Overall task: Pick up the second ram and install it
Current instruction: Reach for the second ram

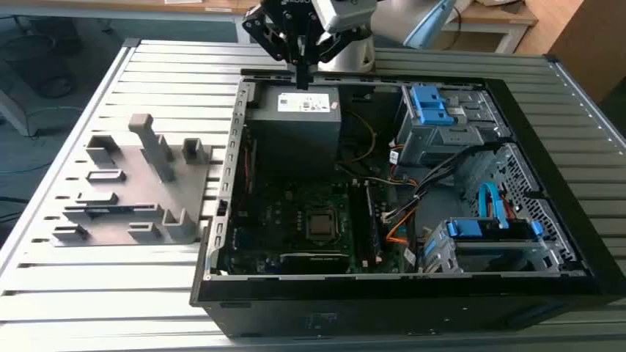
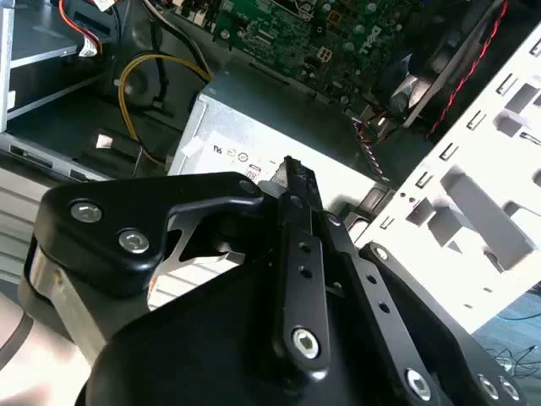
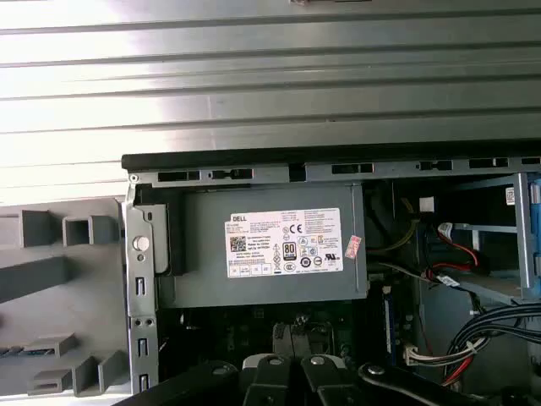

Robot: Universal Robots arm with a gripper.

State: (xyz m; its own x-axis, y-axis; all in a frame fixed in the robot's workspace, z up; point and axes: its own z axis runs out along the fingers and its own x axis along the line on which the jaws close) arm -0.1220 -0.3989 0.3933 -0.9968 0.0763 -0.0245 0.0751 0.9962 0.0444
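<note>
Second ram (image 1: 116, 210) looks like the thin dark strip standing on edge in the grey fixture (image 1: 157, 158), left side of the exterior view, though I wouldn't swear to it. Gripper (image 1: 303, 83) hangs top centre over the power supply (image 1: 289, 136), fingers pressed together, well apart from it. For a clean grab I'd pinch mid-length, square to the slot.

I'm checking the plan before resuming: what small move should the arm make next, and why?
Probably a short travel toward the grey fixture, on the exterior view's left. The tool hangs over the power supply, apart from both the fixture and the motherboard, and I cannot make out a memory stick in it, so the pick-up seems not yet done.
</note>
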